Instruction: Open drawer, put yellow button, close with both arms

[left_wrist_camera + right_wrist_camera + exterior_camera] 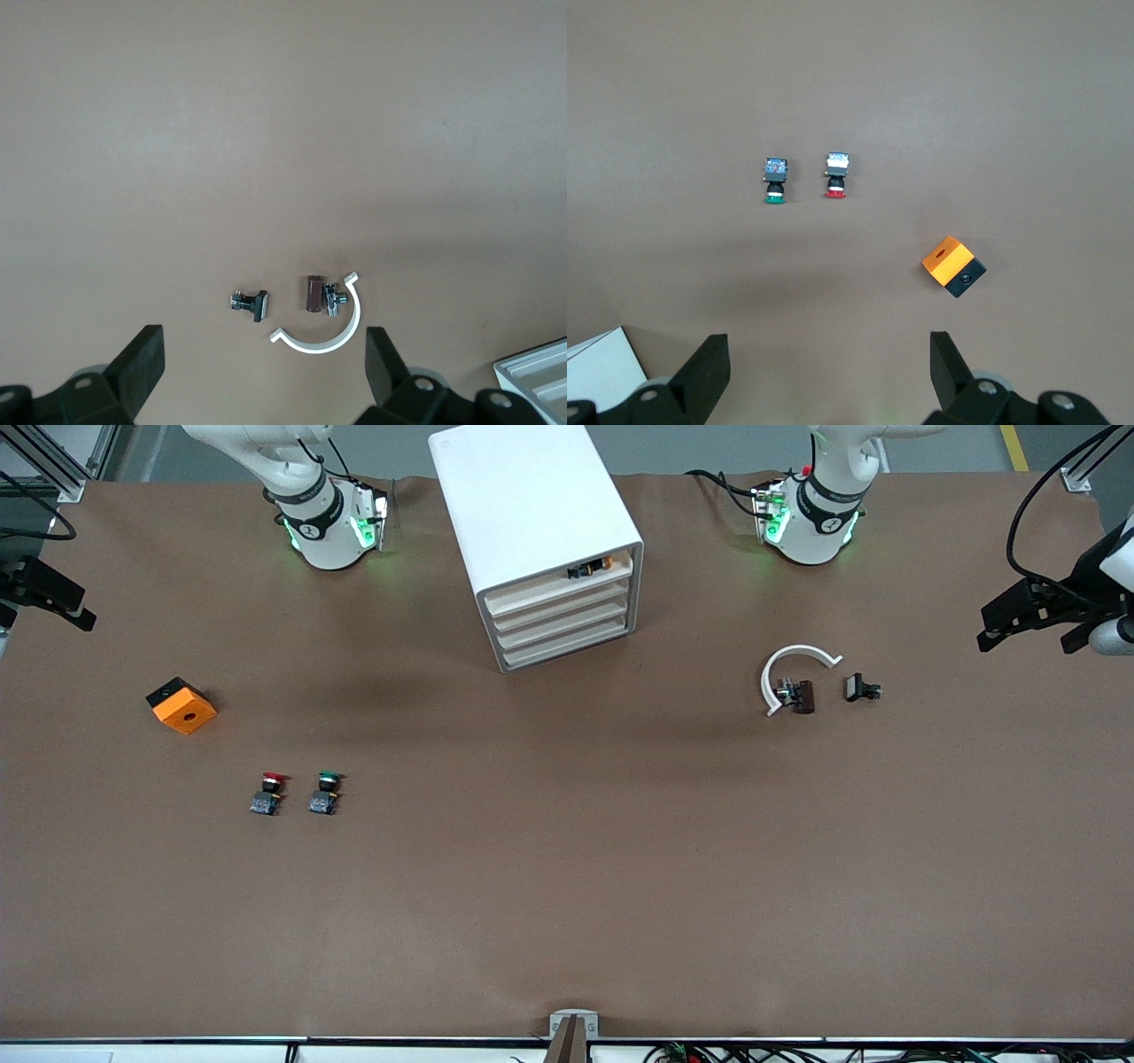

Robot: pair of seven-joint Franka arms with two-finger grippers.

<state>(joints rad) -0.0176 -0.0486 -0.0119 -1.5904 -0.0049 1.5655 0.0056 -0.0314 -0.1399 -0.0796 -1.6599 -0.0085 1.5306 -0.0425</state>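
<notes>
Yellow button (592, 567) in top drawer (567, 583), well apart from both open grippers

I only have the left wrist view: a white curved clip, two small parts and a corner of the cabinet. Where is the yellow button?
Observer: The yellow button lies in the drawer, the top one of the cabinet.
Operator: Does that drawer stick out?
Observer: No, it looks about level with the three drawers below it.
Operator: Where is the right gripper?
Observer: The right gripper hangs open over the right arm's end of the table, near an orange block. The red-capped button and the green-capped button lie side by side there. Your left gripper is open over the left arm's end.
</notes>
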